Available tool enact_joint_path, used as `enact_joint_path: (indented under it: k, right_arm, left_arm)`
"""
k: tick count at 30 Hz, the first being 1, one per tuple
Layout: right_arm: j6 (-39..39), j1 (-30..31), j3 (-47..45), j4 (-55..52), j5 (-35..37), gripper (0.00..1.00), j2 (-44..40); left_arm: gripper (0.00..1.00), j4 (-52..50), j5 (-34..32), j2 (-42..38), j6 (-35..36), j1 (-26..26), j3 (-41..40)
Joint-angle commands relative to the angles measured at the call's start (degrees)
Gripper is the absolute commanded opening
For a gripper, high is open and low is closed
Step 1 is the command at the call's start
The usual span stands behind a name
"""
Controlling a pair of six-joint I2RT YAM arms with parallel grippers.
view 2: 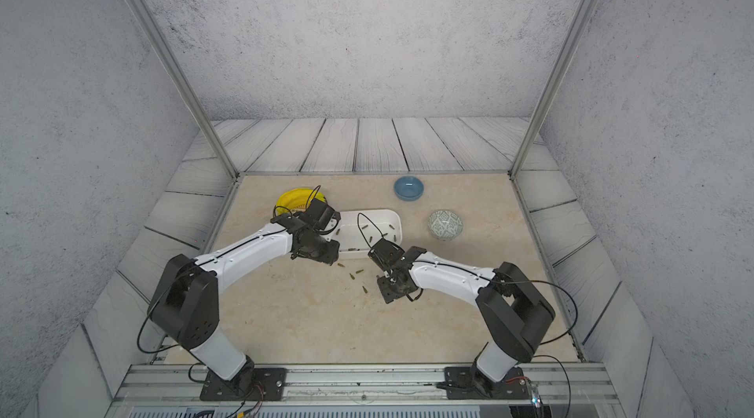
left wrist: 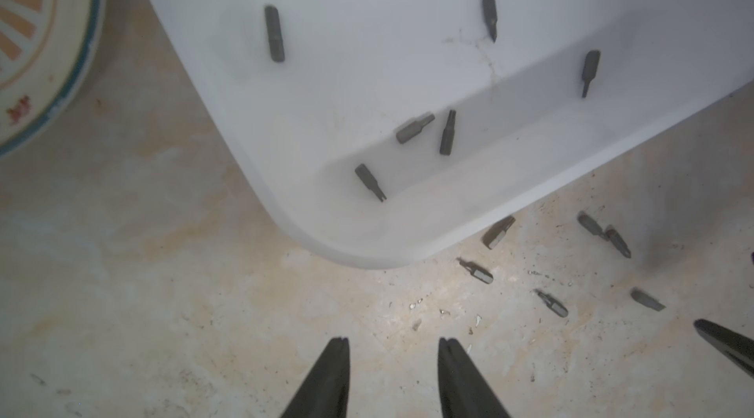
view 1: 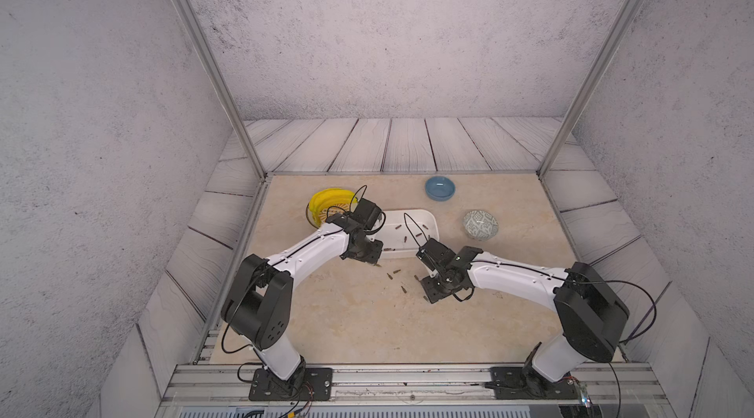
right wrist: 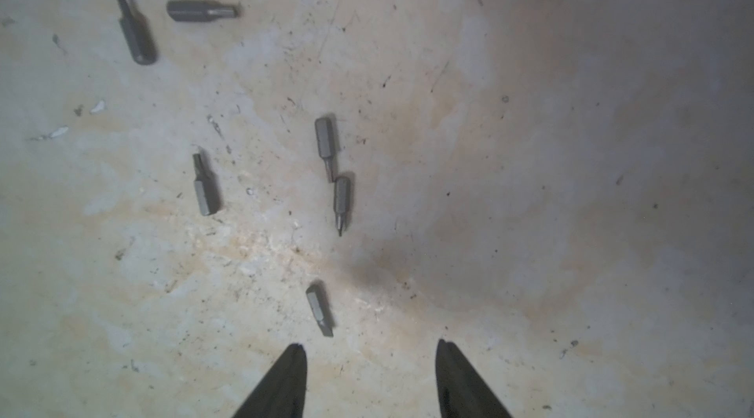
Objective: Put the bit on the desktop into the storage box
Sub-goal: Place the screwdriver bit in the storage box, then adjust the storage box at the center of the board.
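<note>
**A:** How do the arms stand?

**B:** Both lean inward over the desktop (view 1: 367,326). The left arm (view 1: 310,246) reaches to the near left corner of the storage box (view 1: 408,215), with its wrist bent down. The right arm (view 1: 518,277) comes in from the other side, its wrist low over bare desktop just in front of the box.

**A:** Where is the box?

**B:** It lies flat at mid-desktop, between a dish of yellow bananas (view 1: 330,200) and a grey-green patterned bowl (view 1: 480,224). A blue bowl (view 1: 440,187) sits farther back.

**A:** And the grippers?

**B:** The left gripper (left wrist: 393,344) has its jaws partly spread with nothing between them, over bare surface just outside the box's rounded corner. The right gripper (right wrist: 371,348) is spread somewhat wider and is also empty.

**A:** And the bits?

**B:** In both top views they are only specks. The right wrist view shows six loose bits (right wrist: 206,191) on the desktop, with the nearest bit (right wrist: 319,310) just ahead of one finger. The left wrist view shows the stored bits (left wrist: 274,33), several scattered inside the box. It also shows several stray bits (left wrist: 497,231) lying near the box's outer wall.

**A:** Any writing?

**B:** There is a small red mark (left wrist: 18,110) on a striped dish (left wrist: 61,69), too blurred to read.
</note>
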Motion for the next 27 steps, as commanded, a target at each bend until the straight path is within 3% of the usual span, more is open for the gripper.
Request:
enact_joint_path:
  k: [1, 18, 27]
  right_arm:
    - [0.65, 0.08, 1.00, -0.67, 1.42, 0.55, 1.24]
    - [1.00, 0.04, 0.31, -1.06, 2.30, 0.55, 0.28]
    - [1.00, 0.05, 0.11, -1.01, 2.40, 0.55, 0.41]
  left_arm:
    - [0.41, 2.15, 0.39, -2.44, -1.66, 0.26, -1.50]
    - [0.40, 4.02, 0.74, 10.05, 0.26, 0.26, 7.14]
    - [0.40, 6.32, -0.55, 6.26, -0.50, -0.68, 1.39]
